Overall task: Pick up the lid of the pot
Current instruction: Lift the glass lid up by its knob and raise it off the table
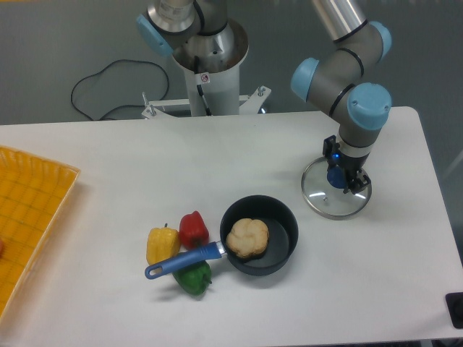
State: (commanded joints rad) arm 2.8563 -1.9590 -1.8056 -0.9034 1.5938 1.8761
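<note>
Tool (343, 170) closed on the rounded blue knob (336, 178) of a smooth, circular, thin-rimmed lid (333, 204)

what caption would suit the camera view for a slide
Black two-finger gripper at the blue knob of a round silver-rimmed pot lid, near a round black blue-handled pan.

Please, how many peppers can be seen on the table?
3: the yellow pepper, the red pepper just right of it, and the green pepper, partly hidden by the blue handle.
</note>
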